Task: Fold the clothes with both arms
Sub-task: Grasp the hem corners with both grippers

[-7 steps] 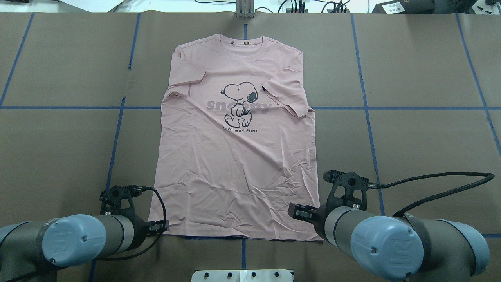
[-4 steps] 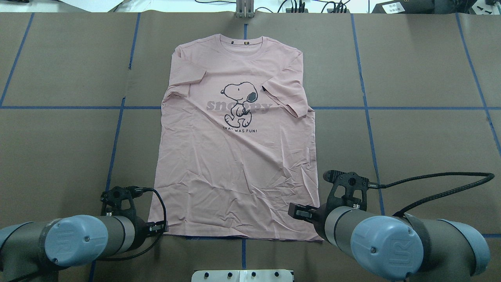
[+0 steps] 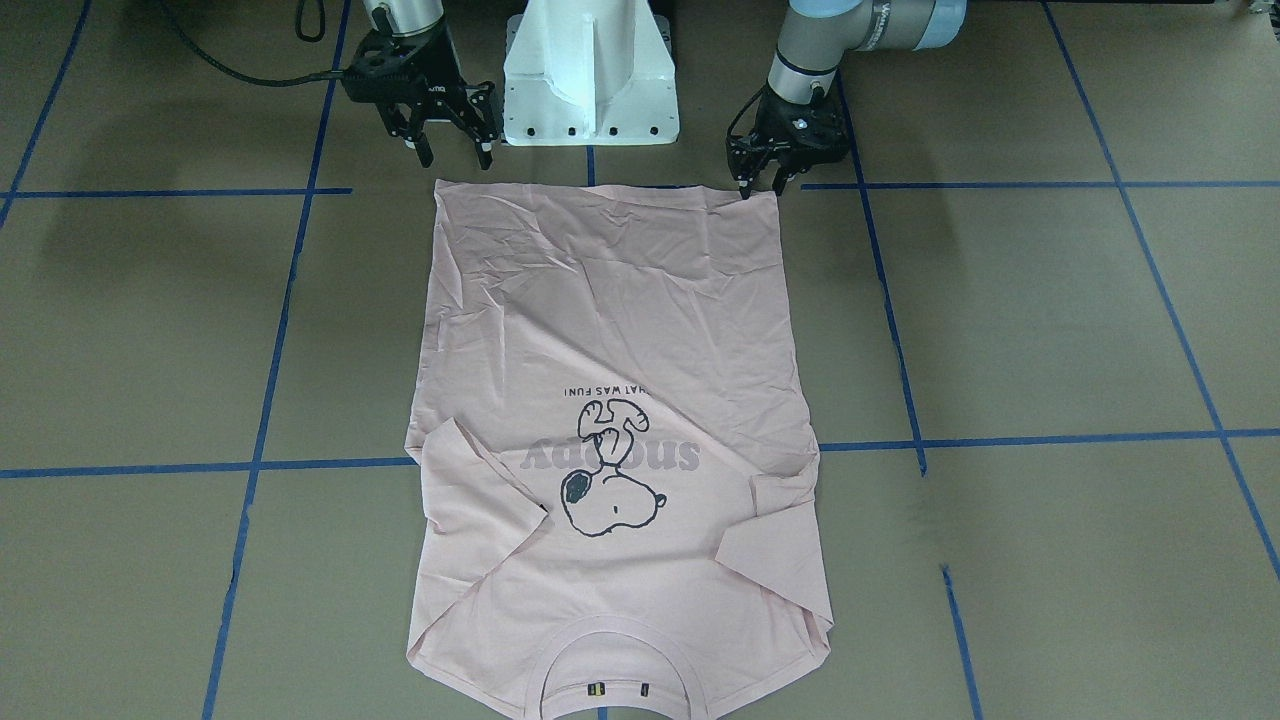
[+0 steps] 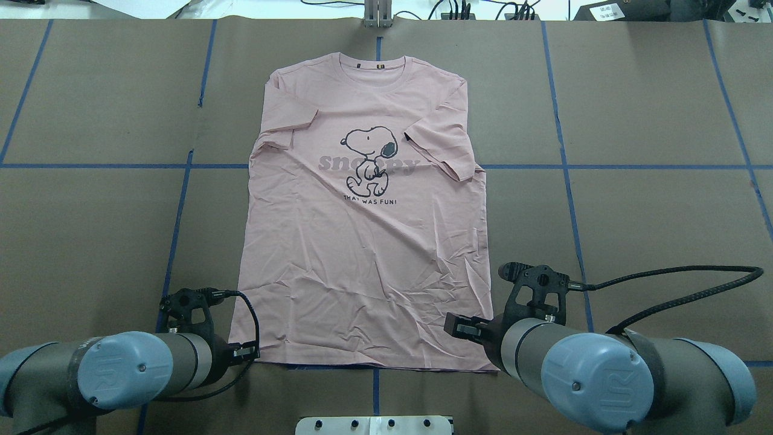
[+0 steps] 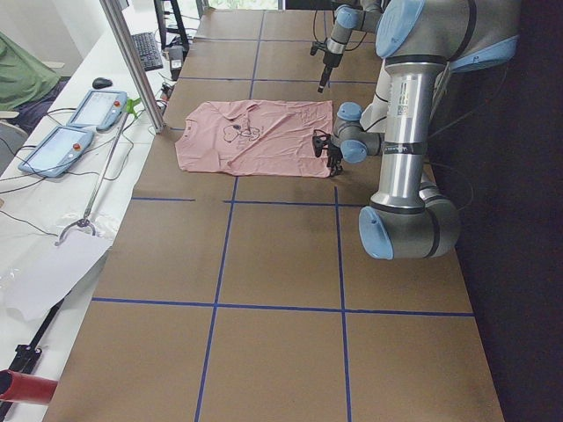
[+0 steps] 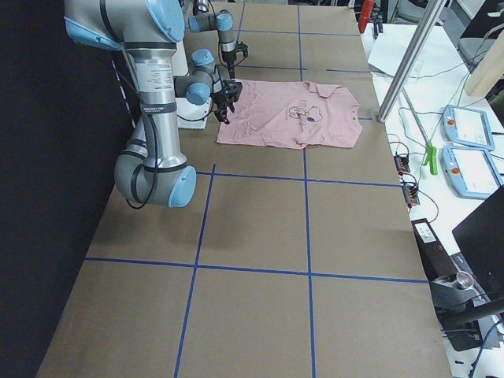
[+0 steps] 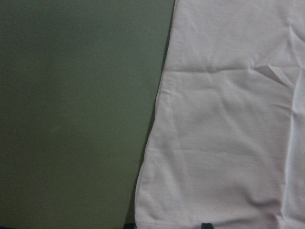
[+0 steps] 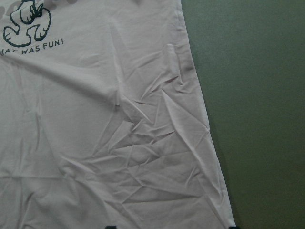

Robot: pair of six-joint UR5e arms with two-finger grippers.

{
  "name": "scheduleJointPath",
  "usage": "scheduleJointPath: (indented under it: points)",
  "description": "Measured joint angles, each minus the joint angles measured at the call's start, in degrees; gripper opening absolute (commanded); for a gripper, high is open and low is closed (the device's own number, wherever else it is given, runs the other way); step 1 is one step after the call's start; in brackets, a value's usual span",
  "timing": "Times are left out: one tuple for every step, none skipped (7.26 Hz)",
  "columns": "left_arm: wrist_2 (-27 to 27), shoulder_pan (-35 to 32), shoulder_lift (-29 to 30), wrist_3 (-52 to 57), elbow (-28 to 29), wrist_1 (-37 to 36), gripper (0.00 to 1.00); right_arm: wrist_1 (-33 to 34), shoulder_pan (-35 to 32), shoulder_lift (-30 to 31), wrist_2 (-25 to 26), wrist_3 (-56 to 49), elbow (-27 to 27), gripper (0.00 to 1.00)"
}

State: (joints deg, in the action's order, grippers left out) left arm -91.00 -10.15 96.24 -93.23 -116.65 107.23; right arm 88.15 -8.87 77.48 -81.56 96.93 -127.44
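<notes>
A table (image 4: pixel 634 229) covered in brown paper and gridded with blue tape (image 4: pixel 567 199) fills the views; beyond its far edge runs a white bench (image 5: pixel 62 202) with two blue-framed tablets (image 5: pixel 75 132) and a keyboard (image 5: pixel 145 48). The left arm (image 4: pixel 121 368) and right arm (image 4: pixel 604 374) reach in from a white pedestal (image 3: pixel 590 70), each blue joint cap stamped "UR". The T-shirt (image 4: pixel 362 260), pale pink, lies flat and face up in the middle of the table, collar away from the robot, hem toward it, both sleeves folded in over the chest. The right gripper (image 3: pixel 455 158) hangs just short of the hem's right corner, its fingers spread wide and gripping nothing. The left gripper (image 3: pixel 762 187) is at the hem's left corner with a narrower gap, one fingertip at the cloth's edge; the wrist view shows the corner lying between its tips, unclamped. On the chest a cartoon dog (image 4: pixel 369 158) walks in front of the grey word "snoopy" (image 4: pixel 368 164), with "THAT WAS FUN!" (image 4: pixel 369 200) in small black capitals beneath. Two tiny tags (image 3: pixel 618 689) sit inside the collar, too small to read.
</notes>
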Motion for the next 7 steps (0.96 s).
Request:
scheduleJointPath:
  points:
    - [0.0, -0.1, 0.0, 0.0, 0.1, 0.0, 0.49, 0.0, 0.0, 0.0, 0.0, 0.0, 0.0, 0.83]
    - [0.0, -0.1, 0.0, 0.1, 0.2, 0.0, 0.33, 0.0, 0.0, 0.0, 0.0, 0.0, 0.0, 0.83]
    - [0.0, -0.1, 0.0, 0.1, 0.3, 0.0, 0.02, 0.0, 0.0, 0.0, 0.0, 0.0, 0.1, 0.83]
    - [0.0, -0.1, 0.0, 0.1, 0.4, 0.0, 0.00, 0.0, 0.0, 0.1, 0.0, 0.0, 0.1, 0.79]
    - [0.0, -0.1, 0.0, 0.1, 0.4, 0.0, 0.00, 0.0, 0.1, 0.1, 0.1, 0.1, 0.2, 0.62]
    - [0.0, -0.2, 0.0, 0.1, 0.2, 0.0, 0.00, 0.1, 0.8, 0.1, 1.1, 0.9, 0.7, 0.54]
    - [0.0, -0.4, 0.2, 0.1, 0.0, 0.0, 0.00, 0.2, 1.8, 0.1, 2.8, 2.6, 1.7, 0.54]
